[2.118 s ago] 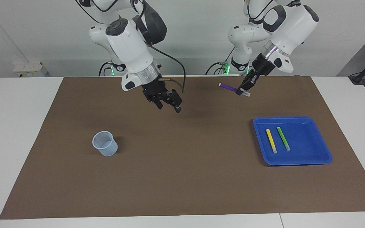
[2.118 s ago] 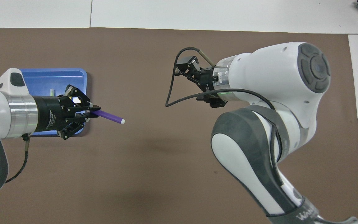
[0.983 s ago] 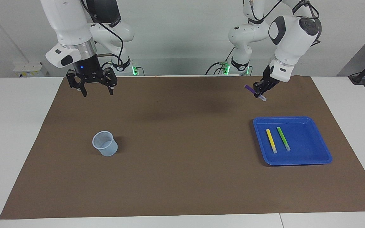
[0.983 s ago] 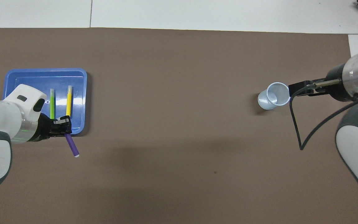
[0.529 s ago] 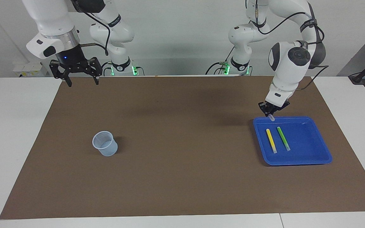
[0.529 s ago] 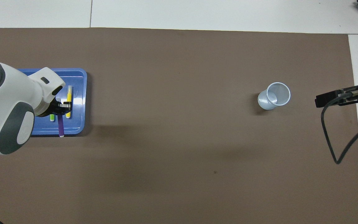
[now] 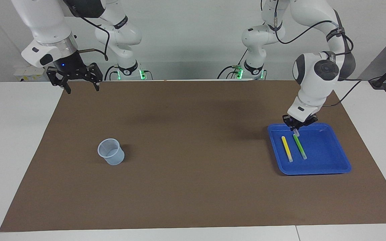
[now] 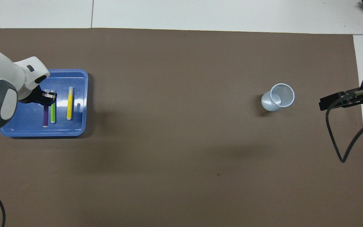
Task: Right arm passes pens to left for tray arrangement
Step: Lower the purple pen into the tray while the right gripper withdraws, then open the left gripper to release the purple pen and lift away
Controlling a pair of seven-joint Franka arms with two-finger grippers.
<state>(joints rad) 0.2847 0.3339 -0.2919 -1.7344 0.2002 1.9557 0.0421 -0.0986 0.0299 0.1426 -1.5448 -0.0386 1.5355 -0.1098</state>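
Overhead view tells the story best: the left claw (image 8: 47,97) is pinched on the purple pen (image 8: 45,116) over the blue tray (image 8: 80,94), which sits at the left arm's end of the tabletop. From above, the purple pen's long axis runs toward and away from the robots, lined up with the green pen (image 8: 53,113) just beside it and with the yellow pen (image 8: 70,104) a little farther over; both of those already lie flat in the tray. From where the facing camera looks, the left claw (image 7: 296,130) hangs low over the tray's (image 7: 343,167) robot-side edge, and only the held pen's pale tip pokes out below it, close to the green pen's (image 7: 299,146) far end, with the yellow pen (image 7: 286,148) next along. I cannot tell whether that tip is touching the tray floor yet. I'd say the coming move turns on keeping the purple pen parallel to its neighbours and on the empty side of the green one, so it settles in a row rather than across them. The right claw (image 7: 75,78) waits with its fingers spread, up over the right arm's end of the tabletop, well apart from the clear cup (image 7: 111,151) standing there.
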